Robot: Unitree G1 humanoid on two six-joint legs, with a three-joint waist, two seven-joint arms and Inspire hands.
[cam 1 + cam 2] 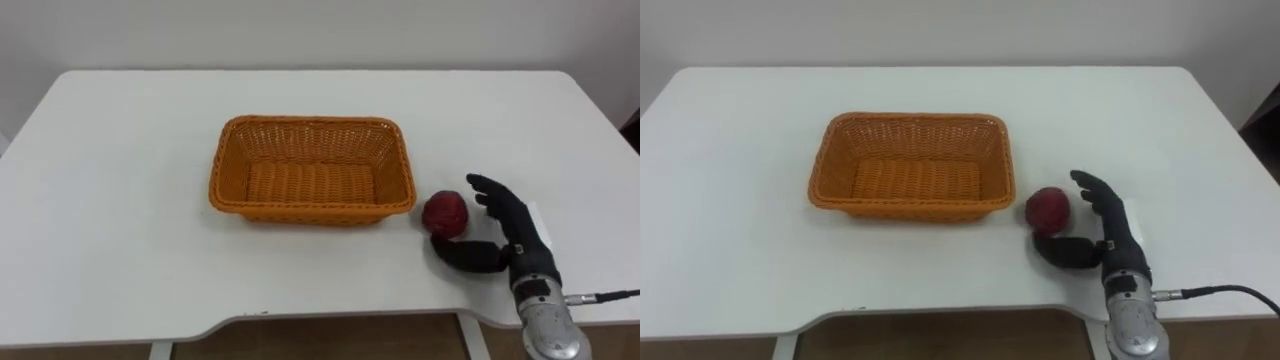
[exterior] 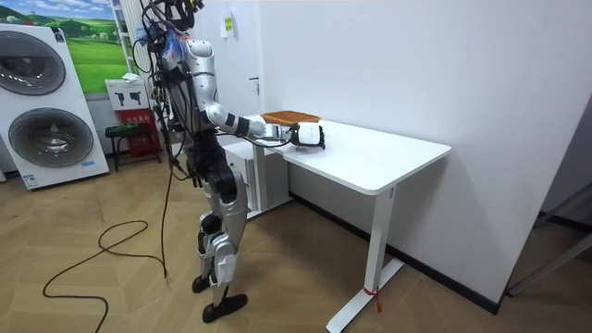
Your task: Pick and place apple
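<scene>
Left eye view, looking down on a white table [image 1: 120,200]: the robot's right hand [image 1: 512,236] is low over the table near its front right edge. The hand is open, with the fingers spread and lightly curved and the thumb reaching leftward on the near side. A dark red apple [image 1: 445,213] sits on the table just to the left of the hand, in the mouth between thumb and fingers. The thumb tip seems to touch the apple's near side, though that contact is hard to make out. The fingers stand apart from the apple, and nothing is gripped yet. Further left of the hand, just beyond the apple, is an empty orange wicker basket [image 1: 300,208], its right wall just beside the fruit.

The apple is probably firm, smooth-skinned and of modest weight. It is round enough to roll if nudged and would likely bruise if dropped. A wrap round its widest part, thumb opposite fingers, looks the soundest hold; a pinch near the top could slip.

Both eye views give the hand's shape and the gap at the apple. Room view adds the robot standing upright at the table's end, arm stretched level over the top, with washing machines [image 2: 51,111] behind it. At that range the fingers are too small to read.
</scene>
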